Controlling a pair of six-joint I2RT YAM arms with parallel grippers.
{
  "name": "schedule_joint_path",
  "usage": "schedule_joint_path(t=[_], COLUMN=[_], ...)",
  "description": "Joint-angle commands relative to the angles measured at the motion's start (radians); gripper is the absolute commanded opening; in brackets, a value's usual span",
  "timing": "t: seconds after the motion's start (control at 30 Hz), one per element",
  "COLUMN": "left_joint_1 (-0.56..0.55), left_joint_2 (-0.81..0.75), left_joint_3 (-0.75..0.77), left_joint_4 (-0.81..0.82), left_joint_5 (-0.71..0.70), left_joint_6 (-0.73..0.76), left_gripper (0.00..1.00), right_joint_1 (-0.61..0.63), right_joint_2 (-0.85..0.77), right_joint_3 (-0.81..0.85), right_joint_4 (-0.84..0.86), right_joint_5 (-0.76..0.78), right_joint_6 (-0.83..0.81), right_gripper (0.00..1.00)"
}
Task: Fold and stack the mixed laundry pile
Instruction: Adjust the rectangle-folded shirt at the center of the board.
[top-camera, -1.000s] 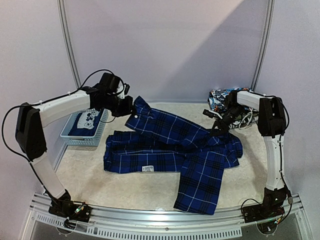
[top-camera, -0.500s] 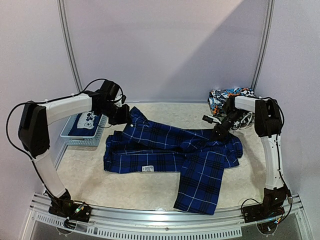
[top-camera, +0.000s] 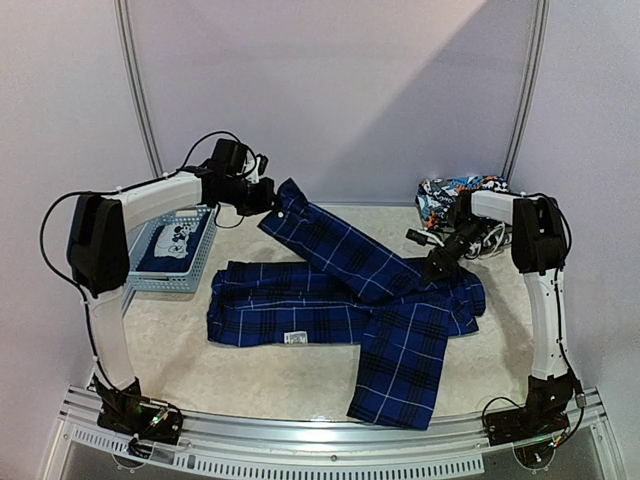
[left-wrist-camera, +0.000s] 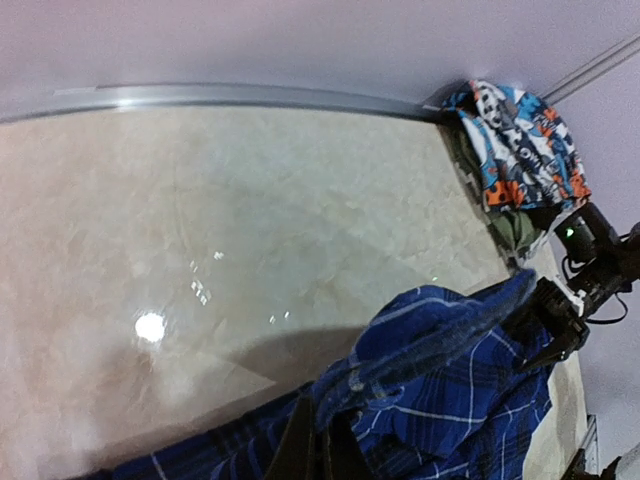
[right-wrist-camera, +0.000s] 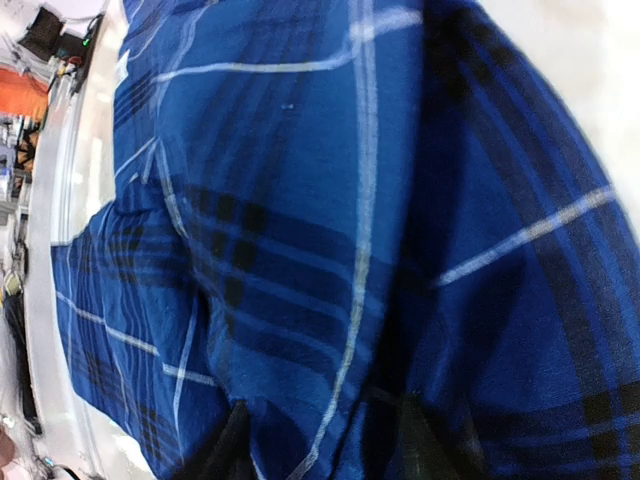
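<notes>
Lab-style test booth: plain pale walls, bolted aluminium rail.

no legible text, white tag on plaid shirt (perhaps printed, too small)

The table in front of my bases is a pale, mottled stone-look slab with a ribbed metal rail along its near edge. Across its middle lies the blue-and-black plaid shirt, mostly flat. One long panel of it runs toward the near edge, and a small white label shows on its left half. Its far-left end rises off the surface. By the left edge sits a light-blue slotted basket, just beside the shirt. In the far right corner a brightly printed garment lies bunched against the wall, with olive cloth beneath it.
</notes>
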Motion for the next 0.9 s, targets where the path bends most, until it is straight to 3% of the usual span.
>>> schedule_joint_path(t=[0.0,0.13,0.3,0.4,0.6,0.87], left_joint_1=[-0.002,-0.020,-0.027,-0.027,-0.043,-0.073], left_joint_2=[0.067,0.140,0.153,0.166,0.291,0.380], left_joint_3=[0.074,0.172,0.202,0.243,0.428,0.619], left_joint_4=[0.159,0.150,0.183,0.193,0.223,0.319], left_joint_5=[0.097,0.103,0.050,0.027,0.133,0.090], left_joint_6=[0.027,0.014,-0.014,0.002,-0.015,-0.048], left_gripper=[0.00,0.00,0.00,0.00,0.00,0.00], right_joint_1=[-0.021,-0.021,-0.022,-0.020,0.017,0.019], right_joint_2=[-0.060,-0.144,-0.338,-0.449,-0.453,-0.435], right_joint_3=[0.062,0.030,-0.187,-0.316,-0.354,-0.364], right_joint_4=[-0.278,-0.170,0.204,0.361,0.349,0.366], right_joint_5=[-0.054,-0.030,0.105,0.104,0.087,0.062], right_joint_6=[0.049,0.121,0.334,0.382,0.355,0.390], right_gripper=[0.97,0.99,0.99,0.99,0.99,0.99])
